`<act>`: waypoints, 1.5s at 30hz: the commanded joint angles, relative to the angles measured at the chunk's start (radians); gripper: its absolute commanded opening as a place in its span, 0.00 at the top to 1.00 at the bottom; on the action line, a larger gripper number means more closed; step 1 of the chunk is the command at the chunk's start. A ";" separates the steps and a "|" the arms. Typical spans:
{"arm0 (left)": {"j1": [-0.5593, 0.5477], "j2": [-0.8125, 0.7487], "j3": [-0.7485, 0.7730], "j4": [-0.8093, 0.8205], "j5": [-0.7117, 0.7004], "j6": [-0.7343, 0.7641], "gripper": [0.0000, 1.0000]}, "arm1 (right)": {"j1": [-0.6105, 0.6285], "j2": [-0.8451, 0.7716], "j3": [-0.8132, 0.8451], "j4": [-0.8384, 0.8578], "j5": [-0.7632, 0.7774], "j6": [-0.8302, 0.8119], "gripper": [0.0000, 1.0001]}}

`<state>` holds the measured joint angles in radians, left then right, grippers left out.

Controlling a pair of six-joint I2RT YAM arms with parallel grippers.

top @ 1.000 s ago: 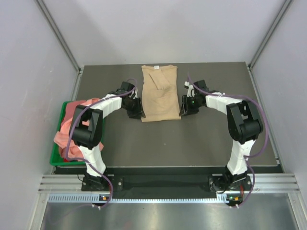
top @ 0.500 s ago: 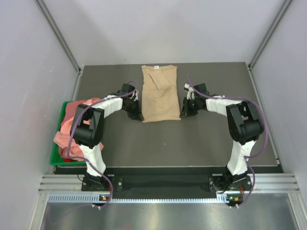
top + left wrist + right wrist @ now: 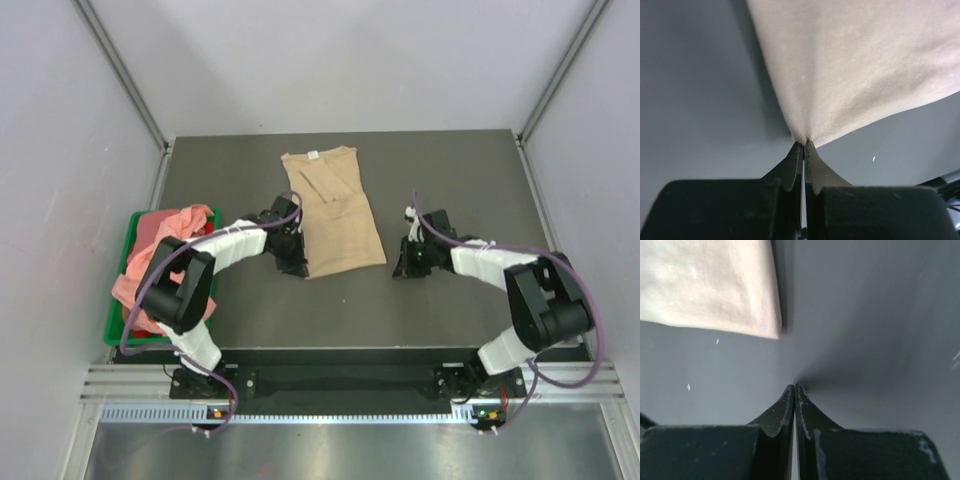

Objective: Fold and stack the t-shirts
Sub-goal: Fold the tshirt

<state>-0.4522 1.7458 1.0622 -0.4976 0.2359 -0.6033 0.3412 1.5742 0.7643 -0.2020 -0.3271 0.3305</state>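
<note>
The tan t-shirt point(image 3: 332, 210) lies folded lengthwise on the dark table, skewed, its white neck label point(image 3: 313, 155) at the far end. My left gripper point(image 3: 299, 269) is shut on the shirt's near-left corner; in the left wrist view the cloth point(image 3: 850, 65) bunches into the closed tips of my left gripper point(image 3: 803, 143). My right gripper point(image 3: 399, 270) is shut on nothing, a short way right of the near-right corner. In the right wrist view that corner point(image 3: 771, 330) lies apart from the tips of my right gripper point(image 3: 794, 386). Salmon-pink t-shirts point(image 3: 165, 240) are heaped at the left.
A green plastic bin point(image 3: 114, 332) at the table's left edge holds the pink heap, which spills over its rim. Grey walls with metal rails close in the left, right and far sides. The arm bases stand at the near edge.
Both grippers shut. The left one caught the near-left corner and pulled it nearer, skewing the shirt. The right one slid nearer and to the right, coming off the shirt with nothing in it.
</note>
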 commanded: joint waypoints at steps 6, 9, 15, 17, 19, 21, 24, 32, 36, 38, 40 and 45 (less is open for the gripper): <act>-0.066 -0.132 -0.136 -0.070 -0.159 -0.066 0.89 | 0.041 -0.221 -0.146 0.007 0.074 0.045 0.90; -0.065 -0.108 -0.116 -0.087 -0.175 -0.058 0.71 | 0.041 -0.192 -0.083 -0.017 0.053 0.009 0.74; -0.065 -0.143 -0.130 -0.047 -0.107 -0.070 0.60 | 0.041 -0.045 0.047 -0.011 -0.038 -0.051 0.66; -0.062 -0.144 -0.130 -0.053 -0.110 -0.064 0.60 | 0.042 -0.005 0.075 -0.001 -0.041 -0.059 0.66; -0.059 -0.131 -0.131 -0.055 -0.099 -0.059 0.64 | 0.041 0.035 0.099 -0.002 -0.044 -0.070 0.66; -0.057 -0.123 -0.142 -0.041 -0.077 -0.061 0.65 | 0.045 0.069 0.109 -0.002 -0.049 -0.073 0.66; -0.057 -0.123 -0.160 -0.013 -0.058 -0.070 0.70 | 0.065 0.081 0.105 0.007 -0.043 -0.071 0.66; -0.056 -0.112 -0.157 -0.001 -0.050 -0.069 0.90 | 0.093 0.098 0.076 0.016 -0.006 -0.051 0.76; -0.056 -0.121 -0.145 -0.028 -0.061 -0.062 1.00 | 0.097 0.064 0.058 -0.005 0.022 -0.045 0.99; -0.056 -0.134 -0.137 -0.048 -0.073 -0.064 1.00 | 0.097 0.035 0.040 -0.014 0.046 -0.036 1.00; -0.057 -0.161 -0.137 -0.074 -0.072 -0.066 1.00 | 0.097 -0.023 0.014 -0.030 0.068 -0.024 1.00; -0.088 -0.232 -0.175 -0.122 -0.066 -0.081 1.00 | 0.128 -0.169 -0.066 -0.059 0.092 0.001 1.00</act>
<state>-0.5228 1.5856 0.9131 -0.5396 0.1833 -0.6792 0.4397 1.5070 0.7368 -0.2138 -0.2855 0.3168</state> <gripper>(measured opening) 0.015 0.009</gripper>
